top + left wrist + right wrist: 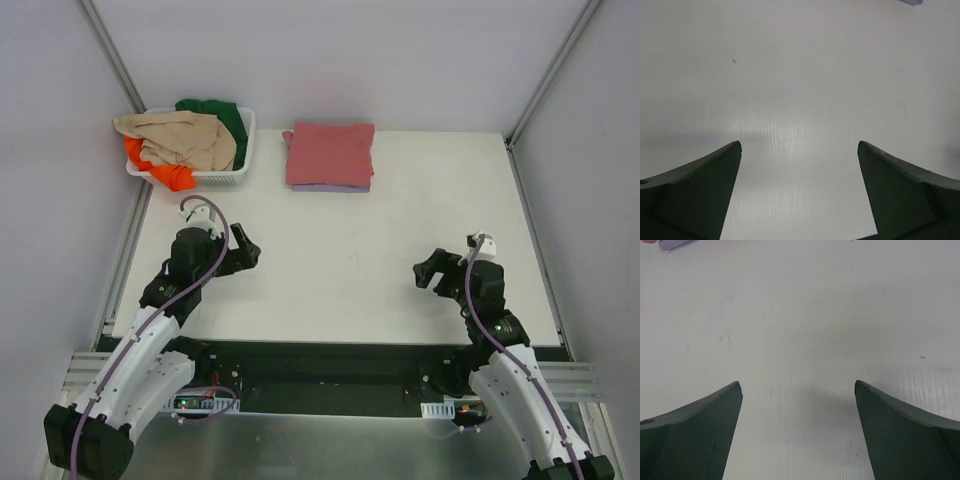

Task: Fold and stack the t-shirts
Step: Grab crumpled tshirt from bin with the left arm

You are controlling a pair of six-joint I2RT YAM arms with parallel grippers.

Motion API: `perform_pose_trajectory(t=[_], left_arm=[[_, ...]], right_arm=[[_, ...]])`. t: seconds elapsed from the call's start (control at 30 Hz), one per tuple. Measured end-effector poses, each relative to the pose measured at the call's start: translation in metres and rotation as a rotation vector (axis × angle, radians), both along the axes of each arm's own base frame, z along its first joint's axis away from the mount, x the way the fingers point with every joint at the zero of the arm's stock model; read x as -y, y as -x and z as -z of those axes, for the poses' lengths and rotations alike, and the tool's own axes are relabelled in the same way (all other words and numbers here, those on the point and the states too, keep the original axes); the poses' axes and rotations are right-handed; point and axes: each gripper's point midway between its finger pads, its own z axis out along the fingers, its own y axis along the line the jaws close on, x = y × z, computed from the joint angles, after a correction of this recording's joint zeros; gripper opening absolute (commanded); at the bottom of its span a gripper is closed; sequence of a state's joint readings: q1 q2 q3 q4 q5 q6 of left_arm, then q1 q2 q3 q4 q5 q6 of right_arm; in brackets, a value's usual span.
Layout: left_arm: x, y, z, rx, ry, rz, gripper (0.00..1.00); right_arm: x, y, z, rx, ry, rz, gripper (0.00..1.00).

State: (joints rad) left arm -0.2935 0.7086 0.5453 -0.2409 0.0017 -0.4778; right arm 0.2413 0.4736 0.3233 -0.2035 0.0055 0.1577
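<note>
A folded pinkish-red t-shirt [330,153] lies on a folded pale lavender t-shirt [330,187] at the back middle of the table. A tan-beige t-shirt [180,139], an orange t-shirt [165,173] and a dark green t-shirt [225,115] lie crumpled in the white basket [245,150] at the back left. My left gripper [247,252] is open and empty above bare table at the left. My right gripper [428,272] is open and empty at the right. A corner of the lavender shirt shows in the left wrist view [912,2] and the right wrist view [672,244].
The white table [340,270] is bounded by grey walls with metal rails at the left [125,255] and right [540,250]. The arm bases sit at the near edge.
</note>
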Motion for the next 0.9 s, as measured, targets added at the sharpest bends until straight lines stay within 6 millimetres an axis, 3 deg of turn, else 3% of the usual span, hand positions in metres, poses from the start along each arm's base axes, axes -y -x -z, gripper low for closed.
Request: perform_pose_trajectory(t=[0.3,0.47,0.7,0.9], left_arm=[[0.006,-0.010,0.011,-0.075,0.024,-0.023,0.99],[0.000,-0.036,-0.006,-0.074,0.009,-0.084,0.99],[-0.024,-0.116,-0.062,-0.016,-0.007,-0.232,0.99],[-0.052,-0.194,-0.091,0.028,-0.094,-0.364,0.99]], right_arm=[[-0.005,0.003,-0.012,0.080,-0.046,-0.022,0.96],[-0.006,0.005,-0.010,0.081,-0.053,-0.026,0.96],[-0.010,0.005,-0.003,0.044,-0.056,-0.042,0.96],[-0.012,0.006,0.003,0.017,-0.057,-0.054,0.96]])
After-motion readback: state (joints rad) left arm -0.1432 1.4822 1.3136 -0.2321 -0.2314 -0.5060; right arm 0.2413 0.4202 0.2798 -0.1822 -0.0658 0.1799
